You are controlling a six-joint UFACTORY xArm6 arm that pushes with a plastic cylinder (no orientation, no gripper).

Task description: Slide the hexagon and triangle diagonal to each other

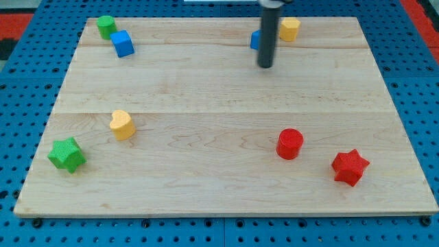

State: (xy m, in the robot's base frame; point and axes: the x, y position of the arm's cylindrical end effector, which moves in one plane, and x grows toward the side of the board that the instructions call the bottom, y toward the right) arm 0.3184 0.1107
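A yellow block (289,29), which looks like a hexagon, sits near the view's top edge, right of centre. A blue block (254,40) lies just to its left, mostly hidden behind my rod, so I cannot make out its shape. The two blocks are close together, and the rod covers the space between them. My tip (265,66) rests on the board just below the blue block and below-left of the yellow one. I cannot tell if the rod touches either block.
A green block (104,26) and a blue cube (123,43) sit at the top left. A yellow heart (122,124) and a green star (66,154) are at the lower left. A red cylinder (289,144) and a red star (350,167) are at the lower right.
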